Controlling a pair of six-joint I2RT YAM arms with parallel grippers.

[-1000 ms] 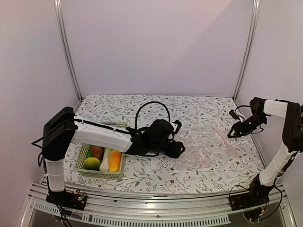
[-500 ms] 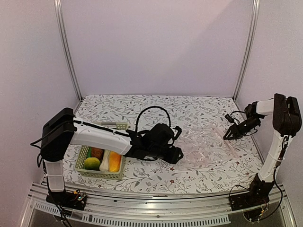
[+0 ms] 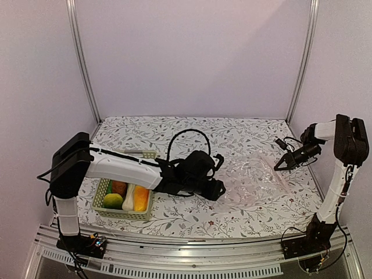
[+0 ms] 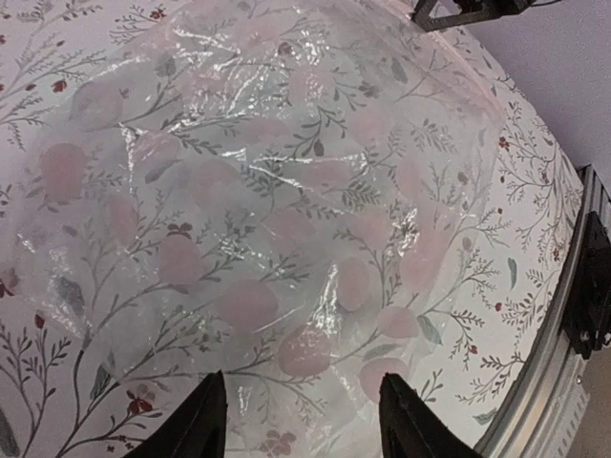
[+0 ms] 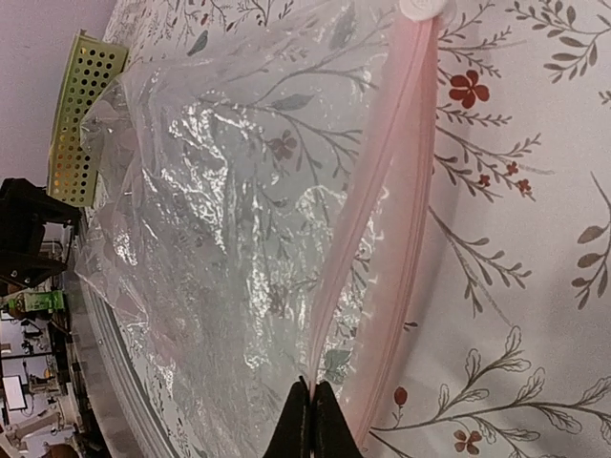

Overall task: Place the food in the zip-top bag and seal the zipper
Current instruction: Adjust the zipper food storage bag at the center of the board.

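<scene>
Clamps zipper [image 5: 382, 200] in right pincer [image 5: 307, 410] to anchor bag [image 4: 286, 191] on table [image 3: 145, 131]; holds left pincer [image 4: 301, 420] wide above bag, likely to open it.

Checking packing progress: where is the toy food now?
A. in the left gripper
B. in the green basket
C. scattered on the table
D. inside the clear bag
B: the food sits in the green basket, and the zip-top bag lies empty.
</scene>
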